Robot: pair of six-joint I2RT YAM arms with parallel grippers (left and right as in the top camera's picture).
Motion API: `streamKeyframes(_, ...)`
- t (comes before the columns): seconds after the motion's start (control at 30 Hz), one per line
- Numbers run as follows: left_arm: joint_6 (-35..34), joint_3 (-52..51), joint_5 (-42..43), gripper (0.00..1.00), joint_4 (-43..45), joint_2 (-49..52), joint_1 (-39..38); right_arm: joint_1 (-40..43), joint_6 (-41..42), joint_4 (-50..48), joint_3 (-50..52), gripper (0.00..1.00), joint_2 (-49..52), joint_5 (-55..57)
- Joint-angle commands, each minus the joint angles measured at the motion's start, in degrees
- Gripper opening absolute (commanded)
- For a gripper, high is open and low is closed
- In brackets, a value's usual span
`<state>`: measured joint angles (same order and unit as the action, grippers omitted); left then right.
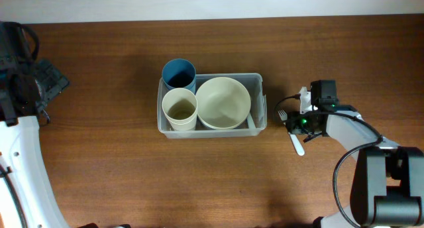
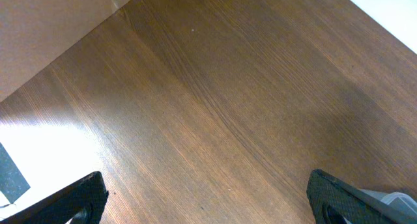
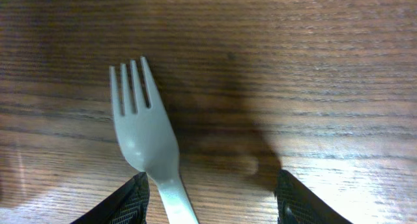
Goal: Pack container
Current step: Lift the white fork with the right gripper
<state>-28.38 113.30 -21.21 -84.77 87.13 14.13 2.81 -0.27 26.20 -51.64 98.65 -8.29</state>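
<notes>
Clear plastic, the container (image 1: 211, 132) sits mid-table holding a blue cup (image 1: 179, 73), a cream cup (image 1: 179, 109) and a cream bowl (image 1: 223, 102). At its 3 o'clock lies a pale fork (image 3: 140, 129). The right gripper (image 3: 212, 201) is half-open astride the handle, unclamped. The left gripper (image 2: 208, 198) gapes wide, empty.

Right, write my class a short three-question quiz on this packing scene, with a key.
1. True or false: the fork lies inside the container.
2. What stands in the container next to the cream bowl? A) two cups B) a plate C) a spoon
3. Which hand hangs over the fork, with a finger on either side of its handle?
Key: 1 false, it lies outside on the table. 2 A, a blue cup and a cream cup. 3 the right hand, which is open.
</notes>
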Motion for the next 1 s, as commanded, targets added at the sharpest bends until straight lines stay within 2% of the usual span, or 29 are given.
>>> streamKeyframes(0.0,-0.72,-0.13,0.07,1.00,-0.09,0.20,0.24,0.22,-2.25,-0.11,1.79,0.57,2.78,-4.87)
streamKeyframes(0.53,-0.72,-0.13,0.07,1.00,-0.09,0.20,0.24,0.15,-5.53,-3.48,1.81,0.57,3.23,-7.19)
streamKeyframes(0.97,-0.72,-0.13,0.07,1.00,-0.09,0.20,0.24,0.20,-5.49,-8.28,1.81,0.57,9.77,-6.67)
